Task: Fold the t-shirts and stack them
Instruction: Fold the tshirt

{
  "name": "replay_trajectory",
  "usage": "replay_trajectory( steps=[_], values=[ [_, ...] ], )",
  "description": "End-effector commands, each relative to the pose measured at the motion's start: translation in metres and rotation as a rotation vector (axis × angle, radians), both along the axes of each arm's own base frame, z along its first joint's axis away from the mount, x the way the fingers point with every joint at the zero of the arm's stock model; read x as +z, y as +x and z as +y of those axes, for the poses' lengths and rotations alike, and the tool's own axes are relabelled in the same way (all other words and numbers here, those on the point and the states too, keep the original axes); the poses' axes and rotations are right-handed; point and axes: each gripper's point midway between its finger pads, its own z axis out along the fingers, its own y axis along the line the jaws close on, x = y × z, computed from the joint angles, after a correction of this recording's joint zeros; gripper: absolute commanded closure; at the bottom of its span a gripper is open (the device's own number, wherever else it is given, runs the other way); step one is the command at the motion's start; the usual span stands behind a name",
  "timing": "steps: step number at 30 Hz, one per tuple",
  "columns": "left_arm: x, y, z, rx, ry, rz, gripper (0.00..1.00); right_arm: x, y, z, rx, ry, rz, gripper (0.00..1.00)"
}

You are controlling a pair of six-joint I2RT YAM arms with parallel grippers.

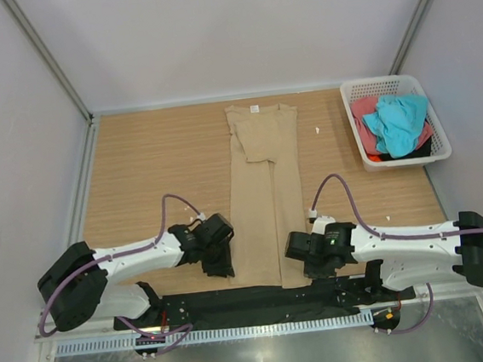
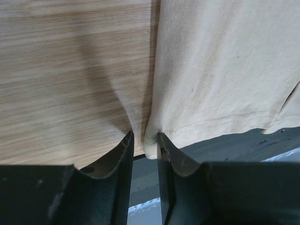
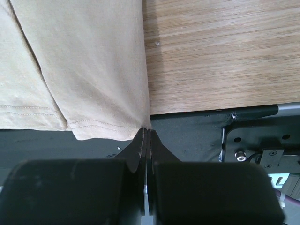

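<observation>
At the near edge of the table (image 1: 136,157), the right gripper (image 3: 146,131) pinches only a sliver of hem corner on the tan t-shirt (image 1: 264,196), while the left gripper (image 2: 145,136) has its jaws slightly apart around the other, so a lift may drop one corner.

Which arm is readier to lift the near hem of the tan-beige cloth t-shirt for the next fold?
Right. The right gripper looks shut on a hem corner of the tan-beige cloth t-shirt. The left gripper straddles the other corner, its jaws not yet closed.
</observation>
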Motion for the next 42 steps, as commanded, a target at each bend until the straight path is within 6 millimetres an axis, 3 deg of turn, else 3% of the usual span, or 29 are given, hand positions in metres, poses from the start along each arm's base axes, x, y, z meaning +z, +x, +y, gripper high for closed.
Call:
replay_trajectory(
  steps=[1,5,7,11,14,18,24,27,29,42],
  values=[
    [-0.001,0.001,-0.005,0.011,-0.006,-0.018,0.73,0.003,0.005,0.002,-0.011,0.017,-0.028,0.99],
    [-0.003,-0.002,-0.009,0.011,-0.028,0.0,0.87,0.003,0.005,0.001,0.001,0.015,-0.034,0.99],
    [-0.003,-0.003,-0.008,0.028,-0.029,0.006,0.87,0.004,0.006,0.001,0.003,0.016,-0.039,0.99],
    [0.004,-0.005,-0.007,0.054,-0.061,0.002,0.62,0.007,0.006,-0.001,-0.012,0.038,-0.05,0.99],
    [0.009,-0.005,-0.008,0.073,-0.083,-0.006,0.54,0.006,0.006,-0.003,-0.013,0.046,-0.052,0.99],
    [0.008,-0.007,-0.008,0.077,-0.082,0.0,0.55,0.005,0.005,-0.005,-0.007,0.039,-0.049,0.99],
    [0.004,-0.013,-0.014,0.069,-0.081,0.009,0.62,0.005,0.005,-0.002,-0.004,0.044,-0.051,0.99],
    [0.001,-0.014,-0.014,0.076,-0.074,0.015,0.79,0.005,0.007,-0.002,-0.009,0.045,-0.054,0.99],
    [0.001,-0.013,-0.013,0.09,-0.075,0.012,0.99,0.005,0.007,-0.005,-0.016,0.032,-0.06,0.99],
    [0.022,0.003,-0.03,0.178,-0.152,-0.006,1.0,0.021,0.03,0.001,0.027,0.009,-0.173,0.99]
  ],
)
